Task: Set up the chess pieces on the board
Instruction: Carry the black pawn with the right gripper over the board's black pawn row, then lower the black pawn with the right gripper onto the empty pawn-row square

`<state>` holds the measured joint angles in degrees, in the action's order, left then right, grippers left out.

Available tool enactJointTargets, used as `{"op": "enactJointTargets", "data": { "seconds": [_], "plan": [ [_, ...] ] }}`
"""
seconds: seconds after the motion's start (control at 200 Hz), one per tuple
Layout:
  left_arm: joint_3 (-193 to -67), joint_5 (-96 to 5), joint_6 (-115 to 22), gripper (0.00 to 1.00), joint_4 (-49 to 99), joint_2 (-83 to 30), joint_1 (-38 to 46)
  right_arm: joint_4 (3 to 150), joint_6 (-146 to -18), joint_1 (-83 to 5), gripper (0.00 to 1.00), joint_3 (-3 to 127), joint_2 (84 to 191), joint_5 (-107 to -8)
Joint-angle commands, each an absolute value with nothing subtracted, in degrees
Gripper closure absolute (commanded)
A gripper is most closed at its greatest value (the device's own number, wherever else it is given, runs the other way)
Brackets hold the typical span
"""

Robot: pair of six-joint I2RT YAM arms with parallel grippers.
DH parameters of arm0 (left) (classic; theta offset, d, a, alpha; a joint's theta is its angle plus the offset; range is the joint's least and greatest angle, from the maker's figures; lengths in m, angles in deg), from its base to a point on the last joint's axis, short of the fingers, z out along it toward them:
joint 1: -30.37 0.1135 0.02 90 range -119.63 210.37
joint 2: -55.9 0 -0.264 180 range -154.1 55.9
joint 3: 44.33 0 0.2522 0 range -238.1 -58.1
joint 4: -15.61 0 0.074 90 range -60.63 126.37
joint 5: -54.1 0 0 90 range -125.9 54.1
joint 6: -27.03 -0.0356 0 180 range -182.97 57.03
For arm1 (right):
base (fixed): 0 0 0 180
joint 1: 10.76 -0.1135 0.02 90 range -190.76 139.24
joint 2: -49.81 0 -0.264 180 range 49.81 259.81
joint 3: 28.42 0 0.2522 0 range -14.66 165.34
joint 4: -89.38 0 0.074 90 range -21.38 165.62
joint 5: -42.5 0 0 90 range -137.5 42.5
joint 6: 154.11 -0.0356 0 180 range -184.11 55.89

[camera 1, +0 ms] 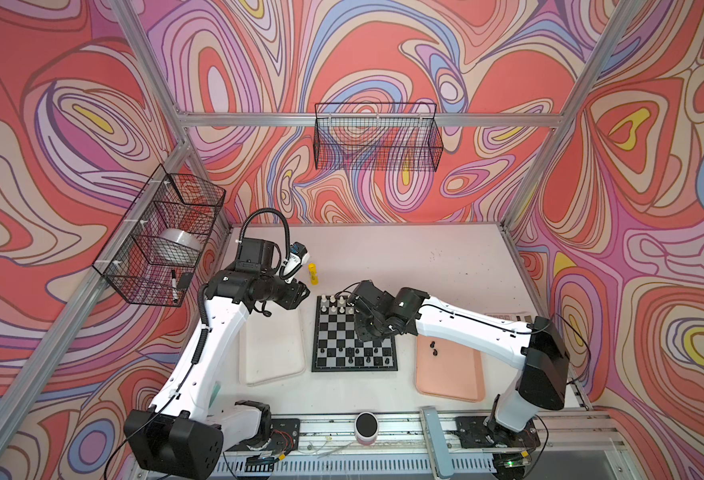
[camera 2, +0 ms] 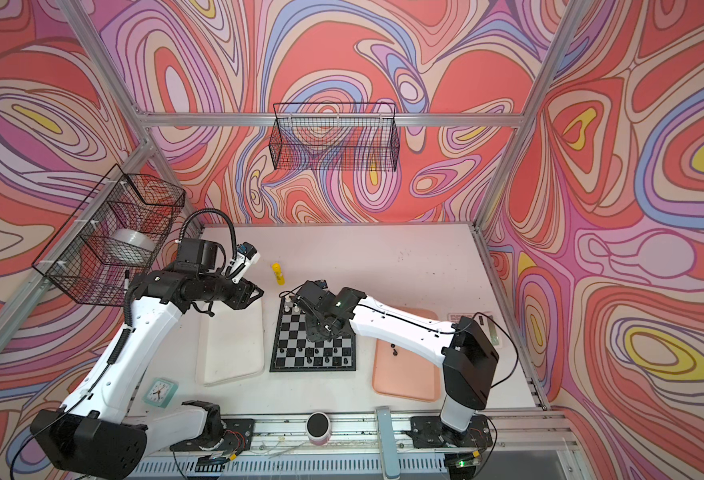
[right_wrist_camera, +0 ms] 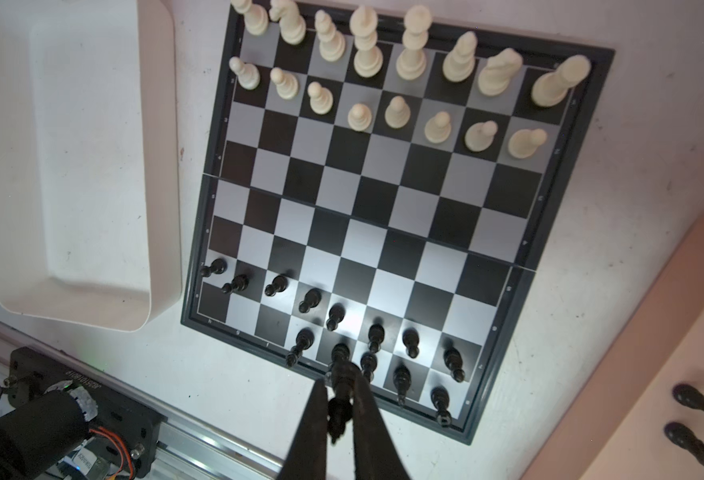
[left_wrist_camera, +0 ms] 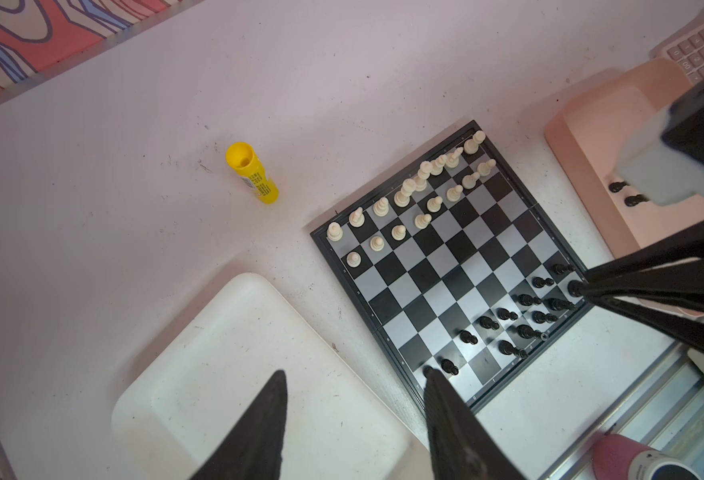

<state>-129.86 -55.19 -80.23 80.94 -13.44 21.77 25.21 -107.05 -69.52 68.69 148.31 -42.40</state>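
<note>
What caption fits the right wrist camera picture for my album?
The right gripper pinches a black piece at the board's black end; two black pieces stand on the pink tray.

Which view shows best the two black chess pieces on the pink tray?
The right wrist view: there the two black chess pieces are large, standing upright on the pink tray. The left wrist view has them partly behind the right arm. Both top views show only tiny dark specks.

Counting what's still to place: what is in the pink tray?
Two black chess pieces sit in the pink tray. The right arm crosses above it in both top views, hiding part of its floor.
</note>
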Motion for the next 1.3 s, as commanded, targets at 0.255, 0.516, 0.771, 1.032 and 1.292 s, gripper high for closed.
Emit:
{"op": "enactJointTargets", "data": {
  "seconds": [0.255, 0.516, 0.771, 1.032, 1.292],
  "plan": [
    [-124.57, -56.77, -82.61, 0.46, 84.06, -9.51, 24.86, 26.15, -108.49, -74.94, 0.88, 72.41, 153.33, -42.03],
    [-123.26, -61.82, -88.09, 0.46, 87.82, -8.81, 29.16, 27.53, -108.95, -76.89, 0.88, 72.9, 155.49, -42.85],
    [-123.31, -68.87, -94.52, 0.47, 92.56, -9.58, 33.75, 28.53, -109.13, -77.55, 0.88, 72.97, 157.24, -43.46],
    [-123.48, -71.11, -98.21, 0.47, 95.35, -10.6, 35.63, 29.78, -109.33, -77.86, 0.88, 72.27, 158.44, -44.23],
    [-124.11, -72.2, -97.82, 0.47, 95.64, -9.94, 35.83, 30.46, -109.28, -77.91, 0.88, 71.87, 159.93, -44.42]
  ]
}}
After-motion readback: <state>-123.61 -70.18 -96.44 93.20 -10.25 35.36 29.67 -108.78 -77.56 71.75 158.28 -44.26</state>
